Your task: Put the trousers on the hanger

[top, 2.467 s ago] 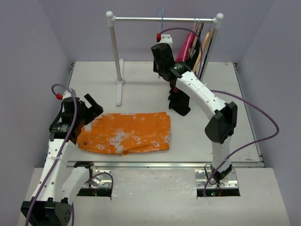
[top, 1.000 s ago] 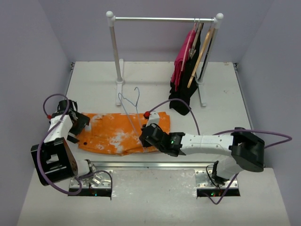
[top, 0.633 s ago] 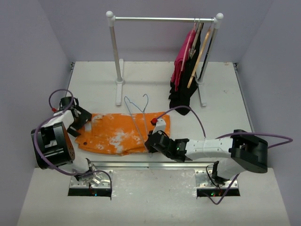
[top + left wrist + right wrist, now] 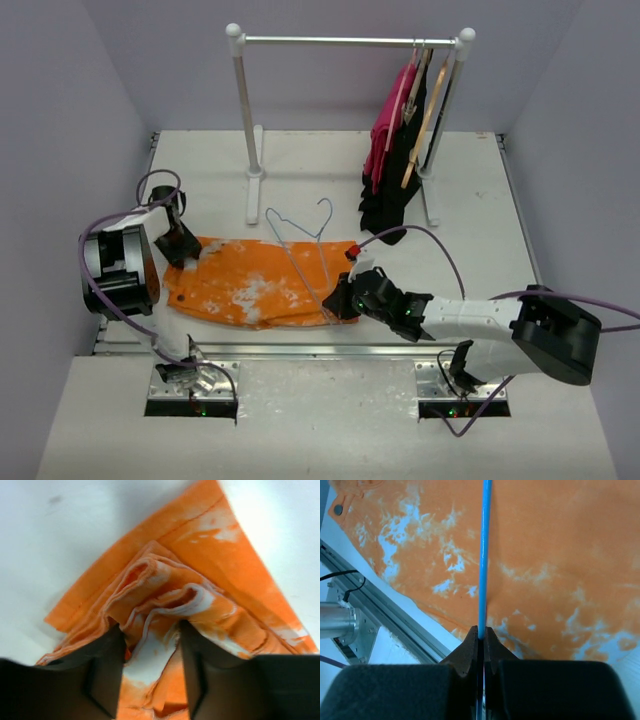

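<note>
The orange trousers [image 4: 255,288] with white blotches lie flat near the table's front left. In the left wrist view, their cloth [image 4: 165,600] is bunched into a raised fold. My left gripper [image 4: 188,250] is at their far left corner, and its jaws [image 4: 150,632] are closing on that fold. The thin blue-grey wire hanger [image 4: 299,235] lies tilted over the trousers' right half, its hook pointing to the far side. My right gripper [image 4: 338,300] is shut on the hanger's wire [image 4: 484,555] near the trousers' front right edge, jaws [image 4: 481,630] pinched tight.
A white clothes rack [image 4: 350,41] stands at the back, its left post [image 4: 246,120] well to the left of the hanger's hook. A pink garment [image 4: 385,130], a black garment [image 4: 385,212] and a tan wooden hanger [image 4: 425,120] hang at its right end. A metal rail [image 4: 330,350] runs along the table's front edge.
My left gripper moved to the trousers' far left corner and began to close from wide open onto the cloth. My right gripper brought the hanger from the rack down over the trousers.
</note>
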Controlling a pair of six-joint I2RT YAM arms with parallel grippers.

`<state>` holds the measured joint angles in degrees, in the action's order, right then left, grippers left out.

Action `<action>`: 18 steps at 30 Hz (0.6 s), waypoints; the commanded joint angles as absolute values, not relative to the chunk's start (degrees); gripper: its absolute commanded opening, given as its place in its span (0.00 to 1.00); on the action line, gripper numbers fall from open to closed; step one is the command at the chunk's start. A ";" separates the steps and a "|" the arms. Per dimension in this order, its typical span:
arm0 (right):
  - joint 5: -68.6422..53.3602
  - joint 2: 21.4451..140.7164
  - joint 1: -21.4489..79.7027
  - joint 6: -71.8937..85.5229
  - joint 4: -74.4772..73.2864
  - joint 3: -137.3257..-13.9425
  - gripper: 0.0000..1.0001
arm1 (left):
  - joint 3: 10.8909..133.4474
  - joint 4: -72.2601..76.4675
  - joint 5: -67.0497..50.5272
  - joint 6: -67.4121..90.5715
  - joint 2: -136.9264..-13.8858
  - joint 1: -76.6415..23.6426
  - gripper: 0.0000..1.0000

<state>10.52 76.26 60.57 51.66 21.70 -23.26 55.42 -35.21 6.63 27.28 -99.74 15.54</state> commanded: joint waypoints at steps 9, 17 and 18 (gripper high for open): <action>8.35 67.62 58.04 43.75 13.26 -25.12 0.00 | 38.73 -8.82 -17.91 32.64 -95.90 4.80 0.09; 8.03 66.62 56.48 39.05 3.08 -30.53 0.00 | 38.06 -14.60 -2.03 34.31 -82.97 -1.08 0.75; 7.88 66.42 56.46 38.93 2.46 -30.73 0.00 | 40.81 -17.83 2.05 33.40 -82.37 -1.06 0.95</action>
<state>8.30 68.30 57.00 41.80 5.98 -27.71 37.54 -5.04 -8.10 33.33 -85.82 -0.16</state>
